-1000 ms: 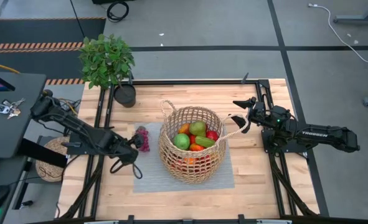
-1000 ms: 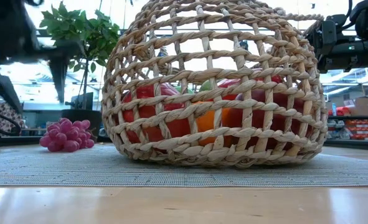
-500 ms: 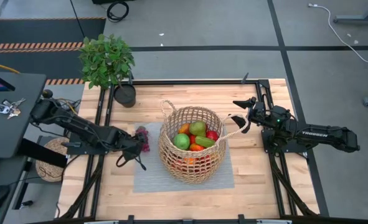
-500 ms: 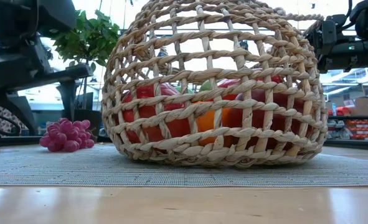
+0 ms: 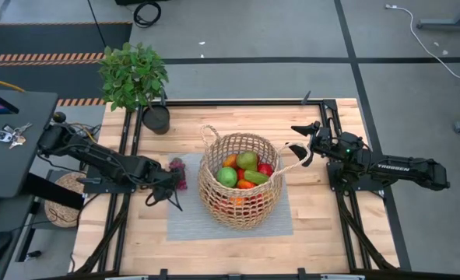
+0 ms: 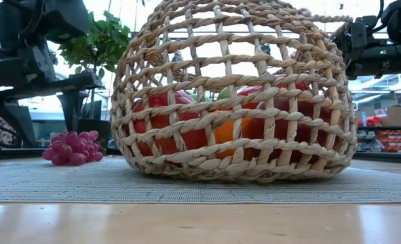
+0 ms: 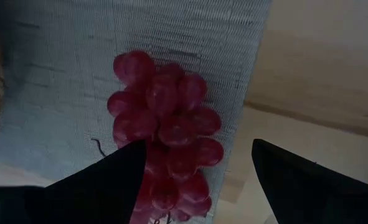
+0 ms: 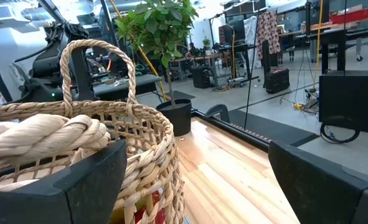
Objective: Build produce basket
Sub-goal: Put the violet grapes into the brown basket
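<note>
The tan wicker basket point(image 5: 237, 206) stands on a grey mat, holding apples, an orange and other produce point(image 5: 245, 169). A bunch of purple grapes point(image 5: 177, 173) lies on the mat's left edge, outside the basket. My left gripper point(image 7: 199, 149) is open and points steeply down over the grapes point(image 7: 165, 143), one finger on either side of the bunch's far half. My right gripper point(image 5: 300, 145) is open and level beside the basket's right handle point(image 8: 40, 137), with nothing between its fingers. My left gripper stands over the grapes' far half. One finger point(image 7: 109, 180) covers part of the bunch in the wrist view. I cannot tell whether it touches the grapes, which lie flat on the mat.
A leafy plant in a black pot point(image 5: 156, 118) stands at the table's far left corner, behind the grapes. The grey mat point(image 5: 214, 225) lies under the basket. Bare wooden table point(image 5: 323, 225) runs along the near edge and to the right of the mat.
My left gripper has come down toward the grapes, shifted a little toward the far edge and rolled about its own line. Its fingers have stayed open. The grapes and the basket have not moved.
</note>
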